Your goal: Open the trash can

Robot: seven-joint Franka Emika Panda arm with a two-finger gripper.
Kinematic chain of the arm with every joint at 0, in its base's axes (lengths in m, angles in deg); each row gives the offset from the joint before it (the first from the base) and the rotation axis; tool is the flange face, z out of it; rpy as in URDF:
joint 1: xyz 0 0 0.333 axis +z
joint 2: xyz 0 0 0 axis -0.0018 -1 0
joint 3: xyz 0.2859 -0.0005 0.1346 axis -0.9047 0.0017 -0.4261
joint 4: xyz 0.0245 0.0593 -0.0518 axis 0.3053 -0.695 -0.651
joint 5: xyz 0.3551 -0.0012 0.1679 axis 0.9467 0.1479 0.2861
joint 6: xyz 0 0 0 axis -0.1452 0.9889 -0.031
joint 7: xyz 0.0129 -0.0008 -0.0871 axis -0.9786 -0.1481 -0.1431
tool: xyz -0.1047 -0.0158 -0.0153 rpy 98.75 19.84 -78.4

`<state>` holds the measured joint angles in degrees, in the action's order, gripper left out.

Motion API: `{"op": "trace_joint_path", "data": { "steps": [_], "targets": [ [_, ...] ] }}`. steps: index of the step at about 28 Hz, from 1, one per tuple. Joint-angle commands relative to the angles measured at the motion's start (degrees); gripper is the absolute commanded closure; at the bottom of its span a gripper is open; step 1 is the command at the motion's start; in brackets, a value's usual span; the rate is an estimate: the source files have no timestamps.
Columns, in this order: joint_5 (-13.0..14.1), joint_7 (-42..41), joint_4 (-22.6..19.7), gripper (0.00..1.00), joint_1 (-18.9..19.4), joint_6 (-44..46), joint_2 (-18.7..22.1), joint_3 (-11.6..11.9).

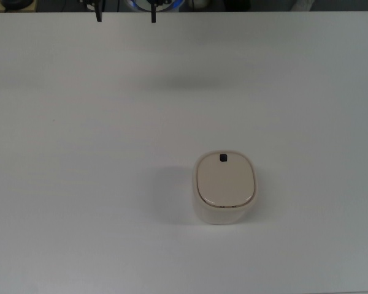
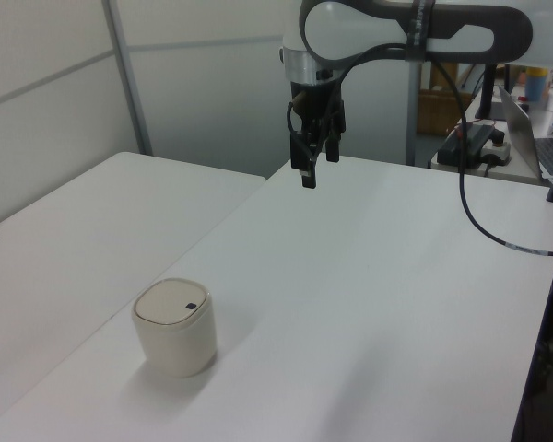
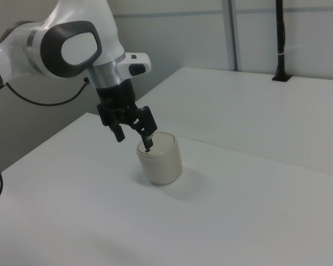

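Little cream trash can (image 1: 225, 188), rounded-rectangle, beige lid closed, tiny black button (image 1: 223, 157) at its rim, sits lower right of center in the top view on the white bench (image 1: 80, 184). Hand (image 2: 314, 166) hangs released, holding nothing.

Trash can (image 1: 225, 187) standing alone on a white table (image 1: 80, 184), lid shut.

Its beige lid (image 1: 226, 181) lies flat, with the small black button (image 1: 223, 157) at the rim on the side toward the table's far edge. Two dark fingertips (image 1: 99, 12) of the gripper (image 1: 126, 11) poke in at that far edge, well apart from the trash can.
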<state>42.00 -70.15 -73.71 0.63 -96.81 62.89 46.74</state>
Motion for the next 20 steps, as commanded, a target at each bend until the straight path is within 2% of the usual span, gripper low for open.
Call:
{"op": "trace_joint_path", "data": {
  "steps": [1, 4, 6, 7, 10, 12, 20],
  "targets": [
    [0.0, -1.4, -1.7, 0.03, -0.4, -0.2, 1.1, -0.8],
    [-0.1, -2.0, -1.7, 0.21, -0.3, -0.7, 0.9, -0.8],
    [-0.1, -3.7, -1.7, 0.47, -0.4, -0.8, 0.7, -0.8],
    [-0.1, -5.5, -1.7, 0.73, -0.4, -0.6, 0.7, -0.8],
    [-0.1, -6.1, -1.7, 0.94, -0.4, -0.2, 0.7, -0.8],
    [-0.1, -6.1, -1.7, 1.00, -0.4, -0.2, 0.7, -0.8],
    [0.0, -6.0, -1.7, 1.00, -0.4, -0.1, 0.7, -0.8]
  ]
}}
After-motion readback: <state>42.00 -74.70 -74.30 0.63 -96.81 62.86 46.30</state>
